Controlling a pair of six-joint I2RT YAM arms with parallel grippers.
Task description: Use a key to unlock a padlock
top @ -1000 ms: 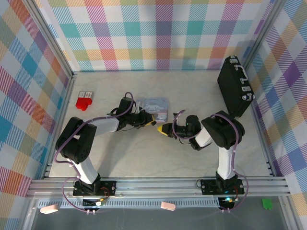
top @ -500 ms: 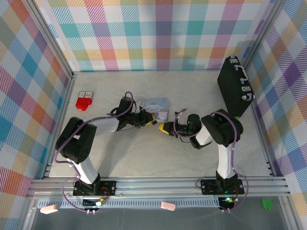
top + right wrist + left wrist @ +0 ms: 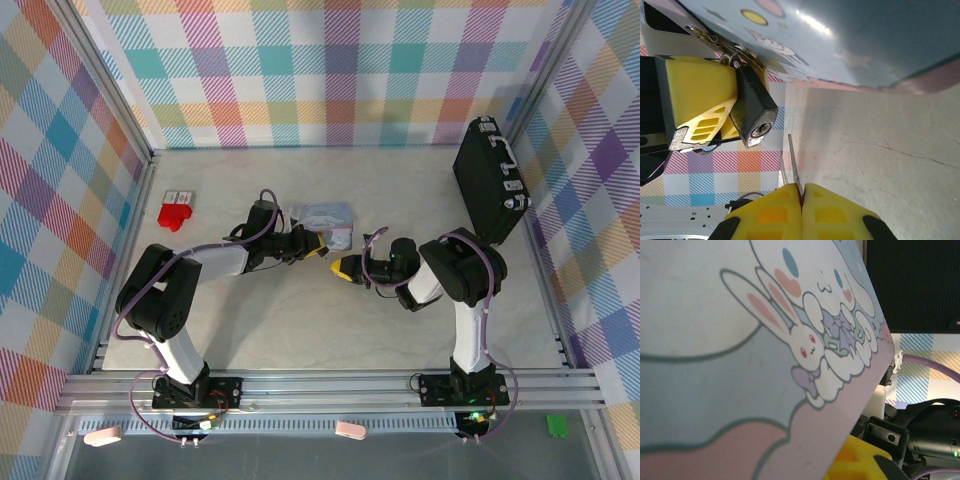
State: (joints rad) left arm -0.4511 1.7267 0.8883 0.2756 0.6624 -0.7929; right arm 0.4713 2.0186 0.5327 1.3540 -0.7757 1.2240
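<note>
Your right end effector (image 3: 802, 192) has its yellow fingers pressed together on the key (image 3: 792, 160). The thin blade sticks straight out past the fingertips. The padlock (image 3: 754, 112) is off the counter (image 3: 300, 330), and your left end effector (image 3: 320, 250) appears to be clamped on its dark body, just in front of the pastel tin (image 3: 865, 40).

From the key, the padlock lies just to the left and slightly farther away. In the right wrist view the lock's long axis is tilted, with the keyhole end turned down towards the key. The blade tip sits just beside that face, not yet in the slot, and is offset a little to one side. I judge you need a small sideways shift and a slight tilt so the blade lines up with the lock's axis before you push in. The right arm is the one to move.

The tin looks closed, and so does the black case (image 3: 490, 180) at the far right. You can't see what either holds.
</note>
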